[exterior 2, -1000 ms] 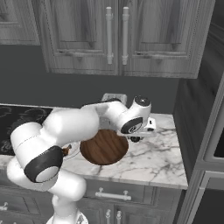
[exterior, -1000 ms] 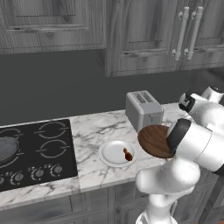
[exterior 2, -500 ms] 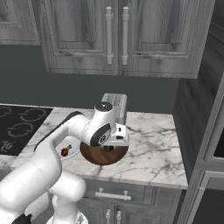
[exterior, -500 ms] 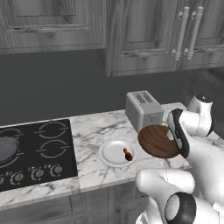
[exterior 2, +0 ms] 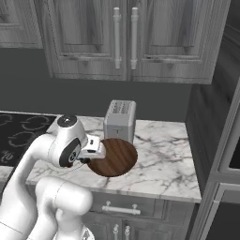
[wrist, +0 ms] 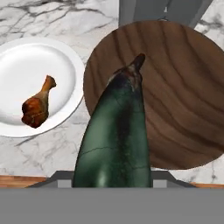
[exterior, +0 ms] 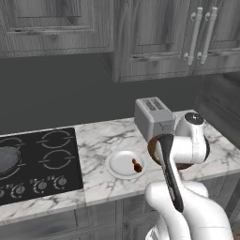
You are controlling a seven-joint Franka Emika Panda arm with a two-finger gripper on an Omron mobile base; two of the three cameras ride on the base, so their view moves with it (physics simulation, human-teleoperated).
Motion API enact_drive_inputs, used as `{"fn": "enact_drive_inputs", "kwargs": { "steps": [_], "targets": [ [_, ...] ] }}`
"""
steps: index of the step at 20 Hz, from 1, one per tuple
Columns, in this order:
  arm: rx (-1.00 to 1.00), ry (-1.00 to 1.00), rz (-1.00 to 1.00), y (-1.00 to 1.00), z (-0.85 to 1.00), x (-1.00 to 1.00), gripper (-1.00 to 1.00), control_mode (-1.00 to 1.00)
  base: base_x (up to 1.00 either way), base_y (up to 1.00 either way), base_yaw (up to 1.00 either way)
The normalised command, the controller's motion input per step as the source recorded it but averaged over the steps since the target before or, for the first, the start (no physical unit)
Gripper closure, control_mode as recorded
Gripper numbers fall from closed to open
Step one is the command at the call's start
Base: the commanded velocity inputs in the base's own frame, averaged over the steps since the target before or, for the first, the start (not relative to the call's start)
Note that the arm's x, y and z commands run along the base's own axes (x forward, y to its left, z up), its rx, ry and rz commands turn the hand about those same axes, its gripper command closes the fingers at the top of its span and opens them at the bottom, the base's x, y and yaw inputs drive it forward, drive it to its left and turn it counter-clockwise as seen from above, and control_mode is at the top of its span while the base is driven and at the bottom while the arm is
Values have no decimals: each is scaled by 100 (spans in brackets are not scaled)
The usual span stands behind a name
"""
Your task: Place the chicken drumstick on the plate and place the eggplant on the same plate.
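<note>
The eggplant (wrist: 116, 131), dark and glossy with its stem pointing away, sits between my gripper's jaws and the fingertips show on either side of it in the hand view. My gripper (exterior 2: 90, 154) is shut on it and hovers over the left edge of the round wooden board (wrist: 183, 100). The white plate (wrist: 26, 61) lies just left of the board, with the reddish-brown chicken drumstick (wrist: 37, 105) resting on it. In the left base view the plate (exterior: 117, 161) and drumstick (exterior: 137, 165) lie on the marble counter, left of my arm.
A grey toaster (exterior: 153, 116) stands behind the board (exterior 2: 115, 157). A black stovetop (exterior: 33, 159) with a dark pan (exterior: 7, 159) fills the counter's left end. A tall dark cabinet wall (exterior 2: 211, 117) bounds the right end, and cupboards hang overhead.
My arm has swung so the hand moved from the board's right side leftward toward the plate, with the eggplant still held. The drumstick and plate have not moved.
</note>
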Motion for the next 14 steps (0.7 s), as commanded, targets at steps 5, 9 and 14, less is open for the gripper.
{"fn": "enact_drive_inputs", "kwargs": {
  "steps": [5,9,14],
  "targets": [
    [0,8,1,100,52,0,100,-100,0,0,0],
    [0,13,1,99,38,0,100,-100,0,0,0],
    [3,5,0,54,-17,1,100,-100,0,0,0]
  ]
}}
